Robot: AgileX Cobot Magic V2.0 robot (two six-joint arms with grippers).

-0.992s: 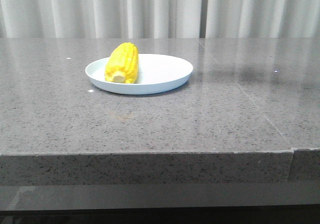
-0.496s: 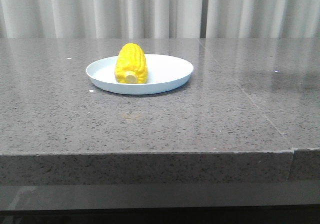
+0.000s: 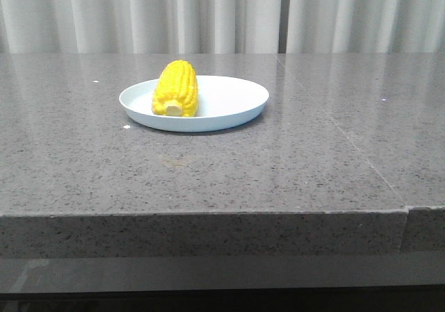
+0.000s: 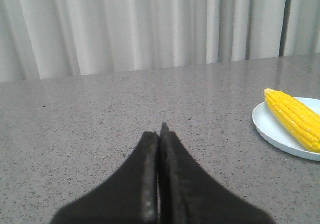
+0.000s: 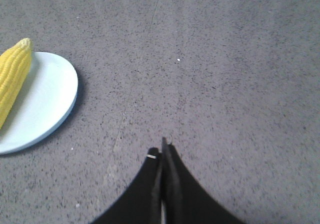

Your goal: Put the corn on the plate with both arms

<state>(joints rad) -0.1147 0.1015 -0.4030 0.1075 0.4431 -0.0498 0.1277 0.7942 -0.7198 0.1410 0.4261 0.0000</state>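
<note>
A bright yellow, stiff, likely roll-prone cob of corn (image 3: 175,89), best gripped across its middle, lies on the shallow pale blue-white plastic plate (image 3: 236,96); both black grippers, left (image 4: 159,134) and right (image 5: 162,151), are closed, empty.

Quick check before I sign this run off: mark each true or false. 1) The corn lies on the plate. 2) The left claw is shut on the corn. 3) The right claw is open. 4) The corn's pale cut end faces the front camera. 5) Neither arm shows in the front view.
1) True: the corn lies on the plate, toward its left half in the front view.
2) False: the left claw is shut on nothing; it is over bare table, apart from the corn.
3) False: the right claw has its fingers pressed together, empty.
4) True: the pale cut end points toward the front camera.
5) True: the front view shows only table, plate, corn and curtain.
</note>
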